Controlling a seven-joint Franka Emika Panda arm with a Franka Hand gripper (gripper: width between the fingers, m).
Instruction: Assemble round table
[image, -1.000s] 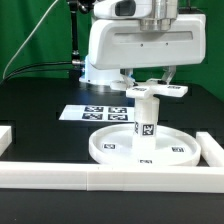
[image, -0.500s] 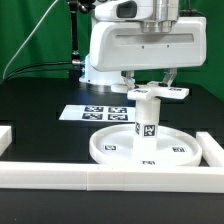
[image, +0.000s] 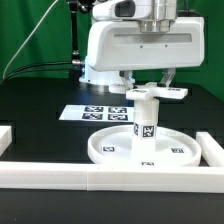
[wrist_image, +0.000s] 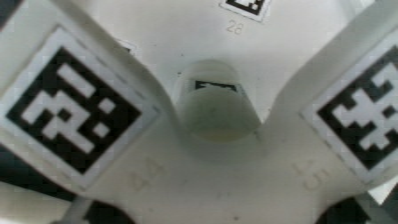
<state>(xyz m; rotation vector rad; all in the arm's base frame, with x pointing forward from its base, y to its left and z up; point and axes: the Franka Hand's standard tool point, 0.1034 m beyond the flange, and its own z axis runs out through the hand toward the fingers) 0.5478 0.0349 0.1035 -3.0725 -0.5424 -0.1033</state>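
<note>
In the exterior view the large rimmed round disc (image: 112, 148) lies flat on the black table. The short thick cylinder leg (image: 146, 122) stands upright on its middle. The cross-shaped foot piece (image: 160, 91) sits level on top of the leg. My gripper (image: 149, 80) comes straight down over it, with one finger on each side, shut on the foot piece. In the wrist view the foot piece (wrist_image: 214, 120) fills the picture, with two tagged arms and the round leg showing in the middle. The fingers are almost hidden there.
Long white bars edge the work area along the front (image: 100, 178) and at the exterior view's right (image: 212, 150). The marker board (image: 95, 112) lies flat behind the disc. A green curtain and cables are at the back.
</note>
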